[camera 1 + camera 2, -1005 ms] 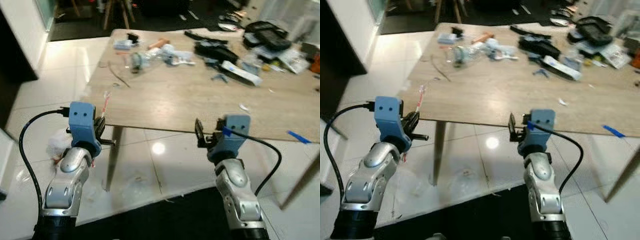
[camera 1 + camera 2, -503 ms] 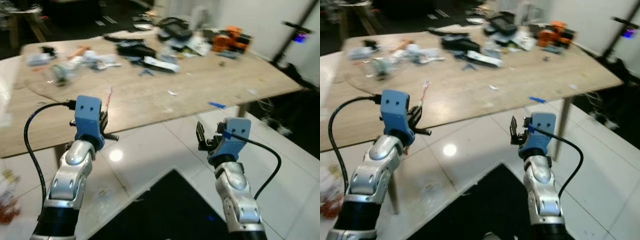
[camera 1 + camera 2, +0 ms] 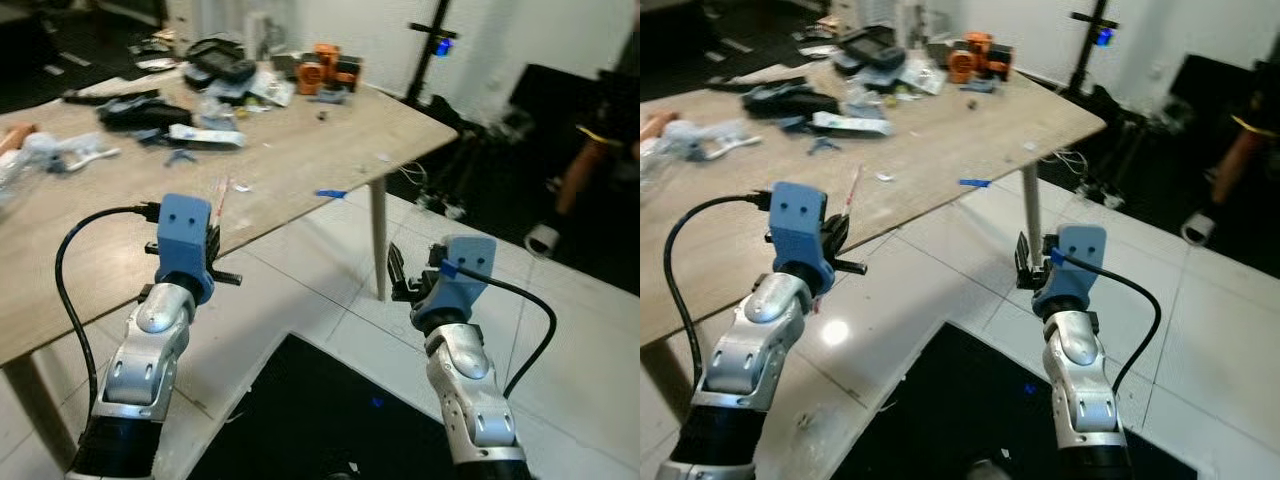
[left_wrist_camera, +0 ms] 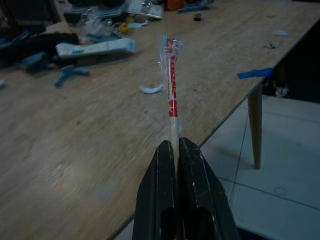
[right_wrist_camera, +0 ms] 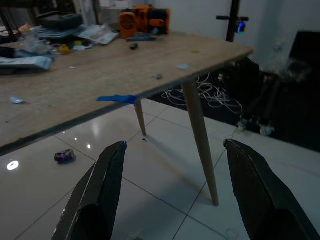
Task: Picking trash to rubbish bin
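A thin red-and-white stick in a clear wrapper (image 4: 171, 85) is the trash. My left gripper (image 4: 176, 147) is shut on its lower end, so the stick juts up past the blue wrist block (image 3: 220, 196). It is held in front of the wooden table's (image 3: 300, 150) near edge. My right gripper (image 5: 175, 144) is open with nothing between its fingers (image 3: 394, 270), held over the white tiled floor beside the table's corner leg (image 3: 378, 240).
Clutter covers the far part of the table: an orange object (image 3: 325, 68), a black bag (image 3: 215, 60), packets, and a strip of blue tape (image 3: 330, 193). A black mat (image 3: 320, 410) lies below my arms. A stand with a blue light (image 3: 437, 45) and cables (image 5: 215, 92) lie beyond the corner.
The whole picture has swung right: the table has slid left in view and its far right corner and leg appear. Both grippers hold as before, the left still shut on the stick.
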`<state>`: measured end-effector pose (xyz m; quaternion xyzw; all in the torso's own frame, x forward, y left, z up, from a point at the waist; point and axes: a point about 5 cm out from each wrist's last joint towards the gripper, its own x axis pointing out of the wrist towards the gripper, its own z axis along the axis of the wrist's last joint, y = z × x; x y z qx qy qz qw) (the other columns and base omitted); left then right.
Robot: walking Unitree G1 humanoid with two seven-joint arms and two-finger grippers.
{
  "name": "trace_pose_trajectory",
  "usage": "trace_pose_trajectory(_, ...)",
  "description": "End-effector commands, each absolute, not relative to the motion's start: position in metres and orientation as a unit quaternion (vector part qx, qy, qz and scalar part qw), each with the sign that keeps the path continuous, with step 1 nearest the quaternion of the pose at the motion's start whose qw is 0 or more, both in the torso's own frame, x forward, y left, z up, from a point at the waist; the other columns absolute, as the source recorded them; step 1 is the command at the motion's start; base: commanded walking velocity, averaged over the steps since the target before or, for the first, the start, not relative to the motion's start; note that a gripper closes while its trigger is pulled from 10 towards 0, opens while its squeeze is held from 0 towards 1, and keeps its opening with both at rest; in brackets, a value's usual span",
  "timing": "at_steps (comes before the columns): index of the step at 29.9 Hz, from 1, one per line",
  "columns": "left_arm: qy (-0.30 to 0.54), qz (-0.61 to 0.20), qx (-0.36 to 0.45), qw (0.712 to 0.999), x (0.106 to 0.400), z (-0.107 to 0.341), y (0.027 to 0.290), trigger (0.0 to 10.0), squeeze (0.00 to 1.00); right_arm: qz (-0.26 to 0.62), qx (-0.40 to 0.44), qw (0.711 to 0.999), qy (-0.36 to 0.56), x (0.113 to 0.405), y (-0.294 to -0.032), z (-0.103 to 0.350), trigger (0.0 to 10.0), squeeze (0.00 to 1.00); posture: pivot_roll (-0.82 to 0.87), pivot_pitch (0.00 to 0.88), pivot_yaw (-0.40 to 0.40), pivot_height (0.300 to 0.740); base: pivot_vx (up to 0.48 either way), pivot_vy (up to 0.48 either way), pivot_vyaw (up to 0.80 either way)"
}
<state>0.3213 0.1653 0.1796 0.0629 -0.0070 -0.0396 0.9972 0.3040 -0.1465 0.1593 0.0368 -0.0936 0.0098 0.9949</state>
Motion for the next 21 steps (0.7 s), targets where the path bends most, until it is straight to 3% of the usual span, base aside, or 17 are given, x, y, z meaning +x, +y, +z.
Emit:
trace_pose_trajectory(1,-0.001,-0.037,0.069,0.997,0.321,0.175,0.166,10.0,0.00,0.010,0.038,0.995,-0.087,0.303,-0.147,0.156,10.0,0.00,-0.01,0.117,0.010,0.740,0.000,0.000,-0.80)
trace_pose_trajectory(7,-0.011,-0.056,0.062,0.996,0.322,0.179,0.160,10.0,0.00,0.009,0.038,0.996,-0.082,0.300,-0.149,0.151,10.0,0.00,-0.01,0.110,0.015,0.740,0.000,0.000,-0.80)
trace_pose_trajectory(21,-0.020,-0.037,0.064,0.997,0.319,0.177,0.181,10.0,0.00,-0.010,0.046,0.997,-0.060,0.295,-0.155,0.138,10.0,0.00,-0.01,0.112,0.014,0.740,0.000,0.000,-0.80)
